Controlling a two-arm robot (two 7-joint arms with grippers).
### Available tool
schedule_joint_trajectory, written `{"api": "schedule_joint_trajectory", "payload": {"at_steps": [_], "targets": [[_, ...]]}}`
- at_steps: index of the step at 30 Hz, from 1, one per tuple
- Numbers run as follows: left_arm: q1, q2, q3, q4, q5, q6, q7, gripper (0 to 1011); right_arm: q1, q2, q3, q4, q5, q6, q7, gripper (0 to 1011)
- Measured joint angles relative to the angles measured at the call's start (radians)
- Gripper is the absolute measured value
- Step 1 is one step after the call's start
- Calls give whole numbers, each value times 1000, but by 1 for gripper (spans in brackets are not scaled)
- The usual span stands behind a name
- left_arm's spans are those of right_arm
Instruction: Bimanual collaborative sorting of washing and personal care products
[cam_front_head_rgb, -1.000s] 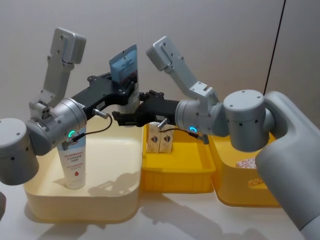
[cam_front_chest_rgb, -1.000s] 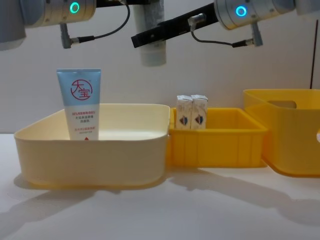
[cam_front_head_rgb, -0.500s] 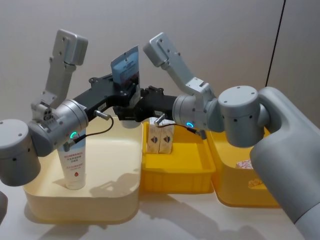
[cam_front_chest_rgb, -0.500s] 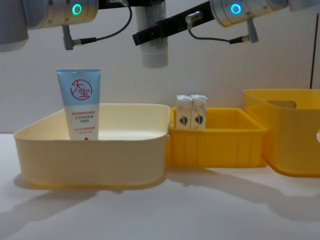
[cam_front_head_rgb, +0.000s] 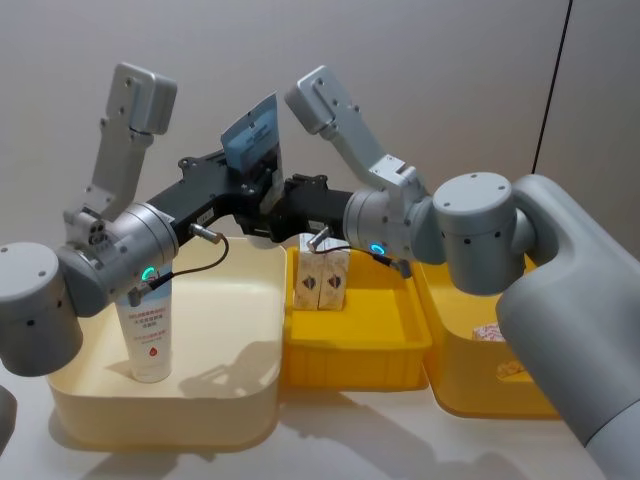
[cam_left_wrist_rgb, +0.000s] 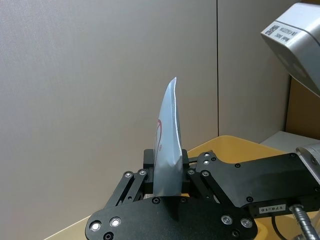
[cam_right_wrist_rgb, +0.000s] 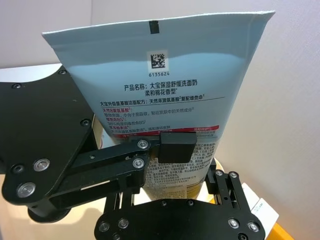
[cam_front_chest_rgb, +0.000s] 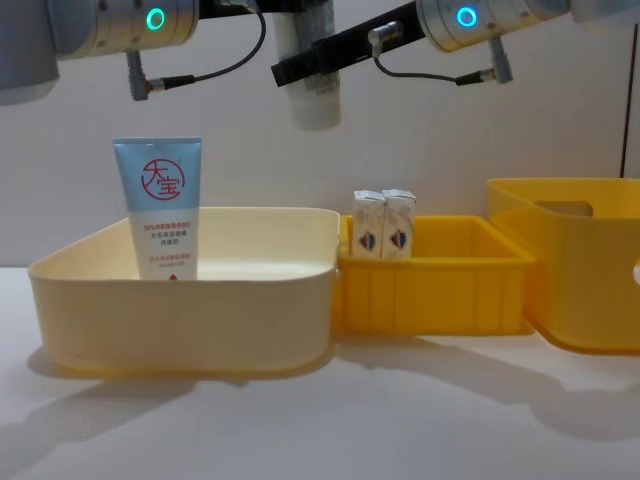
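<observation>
My left gripper (cam_front_head_rgb: 258, 185) clamps its fingers on one pale blue tube (cam_front_head_rgb: 252, 132) held upright above the cream bin (cam_front_head_rgb: 240, 400), and my right gripper is still closing around it.

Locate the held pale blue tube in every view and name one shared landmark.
Head: held tube upper centre, above the cream bin.
Chest: its white cap end at top centre.
Left wrist: edge-on, centre.
Right wrist: printed back, centre.
Shared landmark: cream bin.

Left gripper (cam_front_head_rgb: 262, 190) and right gripper (cam_front_head_rgb: 268, 197) raised above cream bin (cam_front_head_rgb: 262, 300), meeting fingertip to fingertip, left clamped on one tube (cam_front_head_rgb: 252, 132), right still closing around it.
</observation>
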Motion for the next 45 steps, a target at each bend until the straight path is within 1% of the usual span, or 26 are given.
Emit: {"api": "schedule_joint_trajectory", "payload": {"at_steps": [17,28,33,38,40,42,44,45], "targets": [[0,0,0,1,0,-1,1,267,4,-3,0,7,-2,-4,-7,605],[0,0,0,1,0,-1,1,275,5,-3,0,9,-3,-6,-9,560],[0,0,0,1,0,-1,0,390,6,-3,1,9,-3,-6,-11,559],[0,0,0,1,0,-1,0,568,6,-4,1,9,-3,-6,-11,560],[0,0,0,1,0,-1,0,610,6,-4,1,10,-3,-6,-11,560],[0,0,0,1,0,-1,0,690,6,-3,2,10,-4,-7,-12,560],[0,0,0,1,0,-1,0,730,6,-2,4,10,-6,-7,-14,560],[0,0,0,1,0,-1,0,788,6,-1,5,10,-6,-7,-16,560]]}}
